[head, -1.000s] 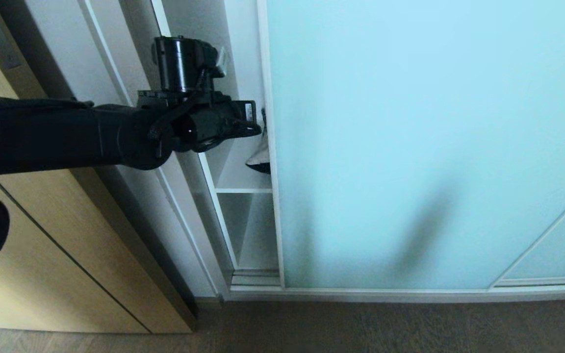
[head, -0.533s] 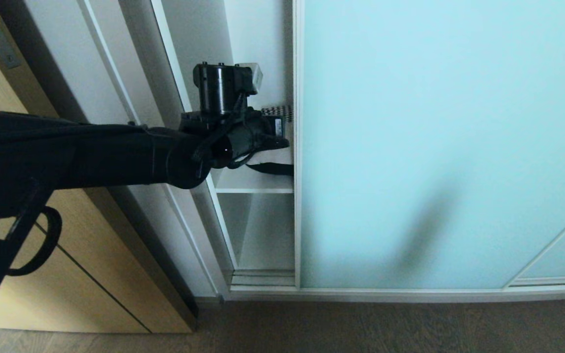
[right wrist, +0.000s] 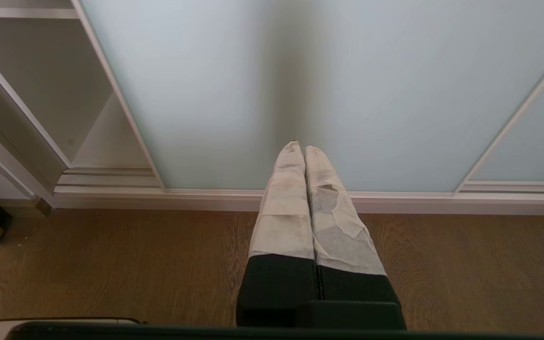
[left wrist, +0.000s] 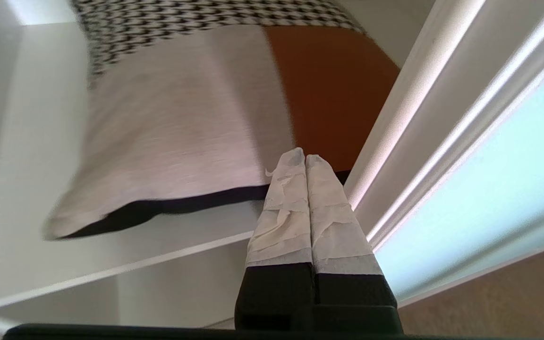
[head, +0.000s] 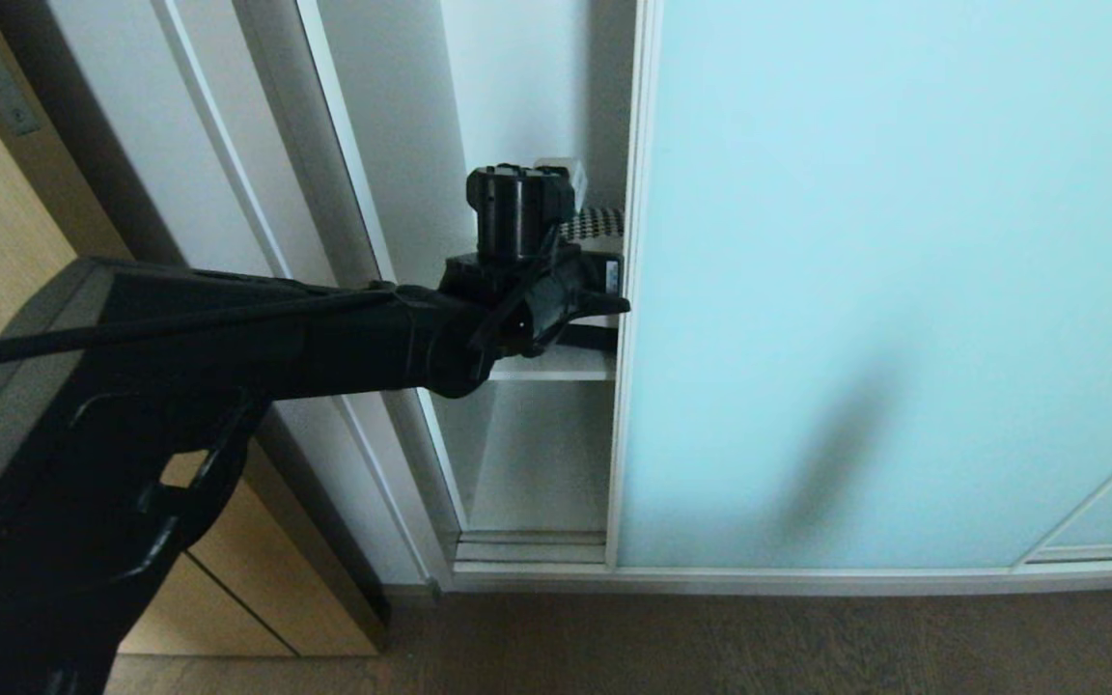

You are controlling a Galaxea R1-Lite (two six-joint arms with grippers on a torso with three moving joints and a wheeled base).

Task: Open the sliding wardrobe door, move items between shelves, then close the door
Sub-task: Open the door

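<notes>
Left gripper [left wrist: 305, 158] has its fingers pressed together, empty, tucked against the sliding door's [head: 894, 290] frame edge with the cushion [left wrist: 196, 113] on its shelf [head: 556, 365] just at 11 o'clock. Door's only partly open, so my guess is the fingers could slip off that slim frame or snag the cushion's corner. Right gripper [right wrist: 299, 147] is pressed together too, parked low over the floor [right wrist: 111, 264].

cushion [left wrist: 168, 118] on shelf [left wrist: 31, 156] inside wardrobe, sliding door [head: 884, 290] to its right, left claw [left wrist: 305, 163] before cushion
</notes>
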